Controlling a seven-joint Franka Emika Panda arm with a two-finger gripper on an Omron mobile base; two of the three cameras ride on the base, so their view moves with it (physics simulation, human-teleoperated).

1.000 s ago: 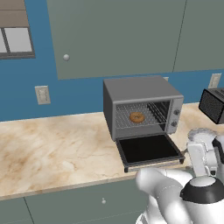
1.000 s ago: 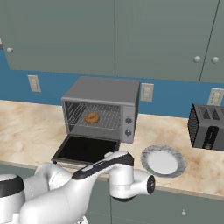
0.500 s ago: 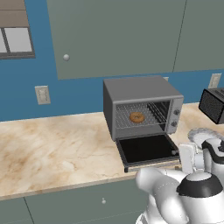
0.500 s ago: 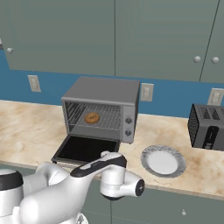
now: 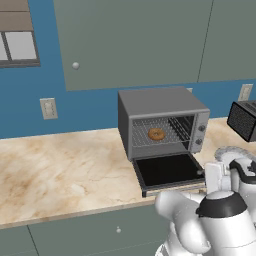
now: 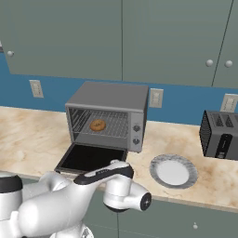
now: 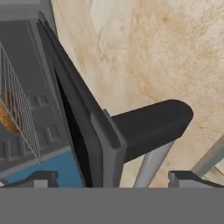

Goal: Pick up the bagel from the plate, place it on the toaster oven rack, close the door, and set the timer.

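The bagel [image 5: 156,134] [image 6: 97,125] lies on the wire rack [image 5: 167,131] [image 6: 109,123] inside the grey toaster oven [image 5: 160,102] [image 6: 109,97]. The oven's door [image 5: 169,170] [image 6: 90,158] hangs fully open, lying flat over the counter. My gripper [image 7: 113,179] is open, its two tips set wide either side of the door's front edge [image 7: 105,135] and bar handle [image 7: 151,122]. In the left base view the hand [image 5: 212,176] sits at the door's front right corner. The plate [image 6: 173,170] [image 5: 234,152] stands bare to the right of the oven.
A black mesh-sided toaster [image 6: 221,135] [image 5: 243,120] stands at the far right of the counter. Grey wall cabinets [image 6: 121,37] hang above the oven. The marble counter [image 5: 60,165] stretches wide to the left.
The arm has swung lower and leftward, bringing the hand in to the open door's front edge. Bagel, door and plate have not moved.
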